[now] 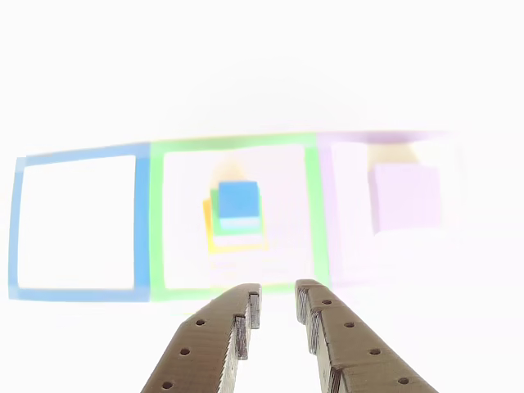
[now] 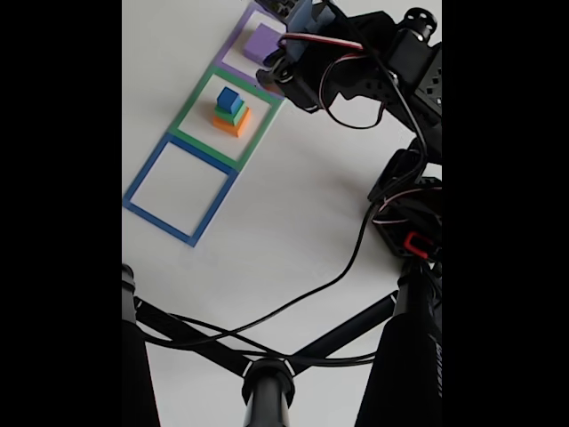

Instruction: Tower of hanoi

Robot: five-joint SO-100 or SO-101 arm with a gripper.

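- No readable text, labels, brands or numbers anywhere
- Blocks [image 2: 231, 111], tape squares [image 2: 180, 187], arm [image 2: 373, 71]: all unmarked, or too small to tell

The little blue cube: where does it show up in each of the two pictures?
Other view: blue cube sits centre, topping a stack inside the green tape square, beyond the gripper.
Fixed view: blue cube sits upper left, on the same stack.
Shared landmark: green tape square, the middle of three.
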